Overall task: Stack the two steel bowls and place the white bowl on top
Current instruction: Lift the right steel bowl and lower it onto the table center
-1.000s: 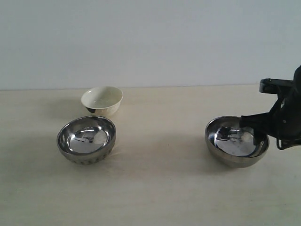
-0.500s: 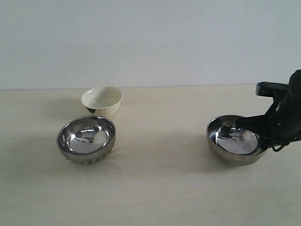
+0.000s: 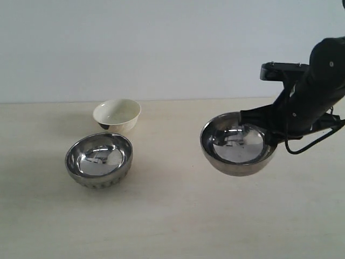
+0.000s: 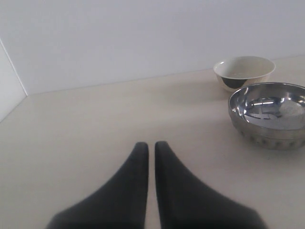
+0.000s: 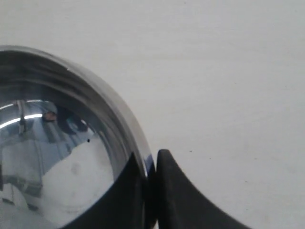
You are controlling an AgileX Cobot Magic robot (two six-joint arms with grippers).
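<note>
Pinching the smooth steel bowl (image 3: pixel 237 145) by its rim with the fingers of the right gripper (image 5: pixel 151 158), holding it seemingly clear of the desk (image 3: pixel 172 221), right of centre. Working on the first stack. Next up, probably: carrying it left and lowering it to the desk just right of the ribbed steel bowl (image 3: pixel 98 159) at front-left, just before the white bowl (image 3: pixel 117 114). Idling the left gripper (image 4: pixel 150 144) with fingers nearly together, grasping nothing.

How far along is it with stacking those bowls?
Nothing is stacked yet. The right gripper pinches the smooth steel bowl by its rim, holding it above the table. Left: set it down beside the ribbed steel bowl, stack the two, then put the white bowl on top.
</note>
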